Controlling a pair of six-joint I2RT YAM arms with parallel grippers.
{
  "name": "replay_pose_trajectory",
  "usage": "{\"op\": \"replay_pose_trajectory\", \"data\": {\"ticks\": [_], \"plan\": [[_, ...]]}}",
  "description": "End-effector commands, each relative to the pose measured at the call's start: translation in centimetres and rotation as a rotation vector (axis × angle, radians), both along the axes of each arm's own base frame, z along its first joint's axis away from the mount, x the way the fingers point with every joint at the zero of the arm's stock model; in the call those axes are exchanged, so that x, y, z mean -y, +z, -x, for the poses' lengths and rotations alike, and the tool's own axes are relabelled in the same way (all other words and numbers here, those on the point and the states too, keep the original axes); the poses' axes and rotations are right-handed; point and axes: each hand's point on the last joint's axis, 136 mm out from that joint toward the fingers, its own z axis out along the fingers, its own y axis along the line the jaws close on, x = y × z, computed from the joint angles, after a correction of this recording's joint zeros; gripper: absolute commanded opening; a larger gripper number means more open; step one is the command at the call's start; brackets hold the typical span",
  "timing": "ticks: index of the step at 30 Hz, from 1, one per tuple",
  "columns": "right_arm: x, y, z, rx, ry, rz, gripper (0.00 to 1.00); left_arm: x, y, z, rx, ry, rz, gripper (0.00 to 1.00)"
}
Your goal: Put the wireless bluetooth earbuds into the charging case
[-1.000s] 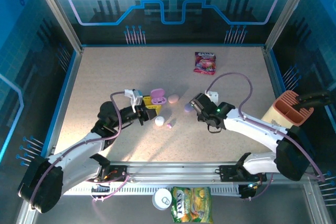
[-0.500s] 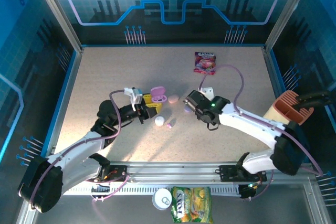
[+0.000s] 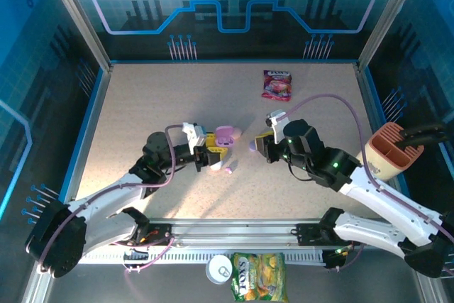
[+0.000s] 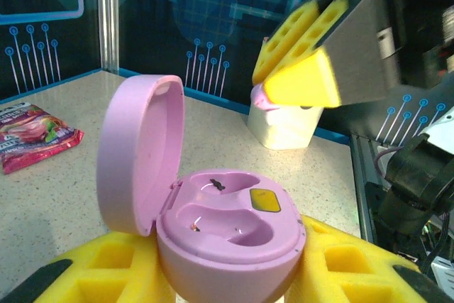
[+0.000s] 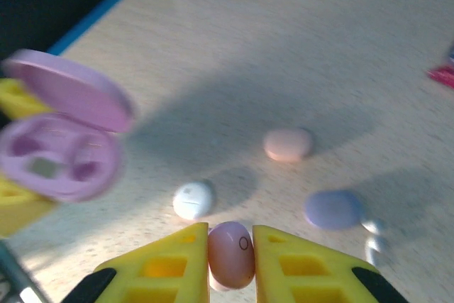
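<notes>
We saw the left pincer [image 3: 213, 152] clenched on the open case [image 3: 225, 135], just left of the middle of the overhead frame. In the left wrist view its yellow fingers [image 4: 106, 267] flanked the base of the case along the bottom edge. The lid [image 4: 138, 154] stood up at the left of that frame, and the two wells [image 4: 220, 225] faced upward, showing bare purple plastic.

The right pincer [image 5: 229, 232] was clenched on the pink bud [image 5: 230, 257] at the bottom centre of its wrist view, the bud squeezed between two yellow fingers [image 5: 167, 264]. Overhead, this pincer sat just right of centre, near the case but apart from it. From the left wrist it hung in the upper right of the frame, above and beyond the case.

On the worktop [image 3: 142, 104] lay a white pebble [image 5: 193, 199], a pink pebble [image 5: 287, 144] and a purple pebble [image 5: 333, 208] — all mid-frame in the right wrist view, apart from one another. Two pale bits [image 5: 372, 235] lay just right of the purple pebble, too blurred for us to name. A tiny purple bud [image 3: 228, 169] rested just below the case in the overhead frame, and a packet [image 3: 277, 84] lay right of centre toward the top.
</notes>
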Motion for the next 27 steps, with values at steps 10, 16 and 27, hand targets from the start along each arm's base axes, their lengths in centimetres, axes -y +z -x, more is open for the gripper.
{"op": "replay_pose_trajectory", "data": {"ticks": [10, 16, 27], "plan": [[-5.8, 3.5, 1.7, 0.104, 0.301, -0.087, 0.20, 1.4, 1.4, 1.4, 0.057, -0.123, -0.014, 0.29], [-7.2, 3.4, 1.6, 0.100, 0.331, -0.085, 0.20, 1.5, 1.0, 1.5, 0.044, -0.135, -0.024, 0.29], [-7.2, 1.2, 0.9, 0.088, 0.311, -0.017, 0.20, 1.3, 1.5, 1.7, 0.045, -0.128, -0.001, 0.30]]}}
